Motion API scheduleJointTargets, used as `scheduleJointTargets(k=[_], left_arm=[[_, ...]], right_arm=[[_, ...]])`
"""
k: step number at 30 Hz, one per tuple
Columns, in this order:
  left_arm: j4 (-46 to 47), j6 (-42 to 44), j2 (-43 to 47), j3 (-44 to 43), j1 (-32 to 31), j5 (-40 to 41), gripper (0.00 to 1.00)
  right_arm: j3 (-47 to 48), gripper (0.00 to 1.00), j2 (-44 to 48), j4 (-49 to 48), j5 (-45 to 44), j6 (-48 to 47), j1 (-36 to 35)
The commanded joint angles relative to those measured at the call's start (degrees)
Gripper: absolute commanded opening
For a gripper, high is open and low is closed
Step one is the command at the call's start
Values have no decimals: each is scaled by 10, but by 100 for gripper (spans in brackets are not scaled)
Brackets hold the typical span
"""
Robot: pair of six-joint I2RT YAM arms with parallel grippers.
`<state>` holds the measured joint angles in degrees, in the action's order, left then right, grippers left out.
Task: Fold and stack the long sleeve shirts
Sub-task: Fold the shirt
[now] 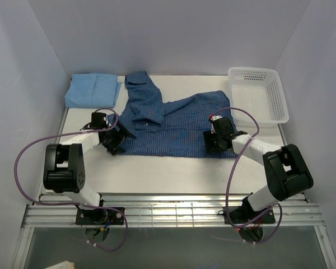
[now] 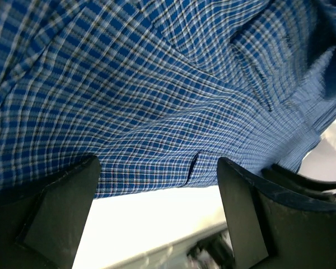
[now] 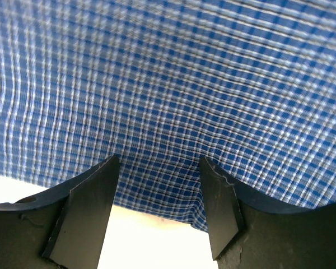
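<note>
The dark blue checked shirt (image 1: 173,126) lies spread across the middle of the table, a sleeve toward the back left. The plain light blue shirt (image 1: 93,90) lies folded at the back left corner. My left gripper (image 1: 115,143) is open at the shirt's near left hem; in the left wrist view the checked cloth (image 2: 157,101) fills the frame and its hem runs between my fingers (image 2: 67,207). My right gripper (image 1: 214,142) is open at the near right hem; the right wrist view shows the cloth (image 3: 168,84) and its hem between the fingers (image 3: 221,207).
A white mesh basket (image 1: 257,95) stands at the back right. White walls close in the table on three sides. A bare strip of white table (image 1: 173,174) lies between the shirt and the near metal rail.
</note>
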<state>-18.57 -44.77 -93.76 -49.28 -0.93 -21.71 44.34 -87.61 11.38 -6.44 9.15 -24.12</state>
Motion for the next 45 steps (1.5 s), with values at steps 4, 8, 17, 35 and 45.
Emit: scheduleJointTargets(k=[4, 8, 17, 35, 45], left_arm=[[-254, -51, 164, 117, -22, 77, 98], [-305, -54, 252, 109, -21, 134, 98], [-283, -15, 238, -24, -21, 178, 98], [-256, -7, 190, 5, 70, 99, 98], [-234, -8, 201, 40, 78, 59, 98]], right_arm=[[-59, 66, 48, 86, -16, 41, 0], [-72, 67, 89, 95, 17, 48, -7], [86, 78, 103, 105, -17, 14, -170], [538, 93, -298, 68, -67, 49, -385], [639, 99, -417, 86, -151, 66, -383]])
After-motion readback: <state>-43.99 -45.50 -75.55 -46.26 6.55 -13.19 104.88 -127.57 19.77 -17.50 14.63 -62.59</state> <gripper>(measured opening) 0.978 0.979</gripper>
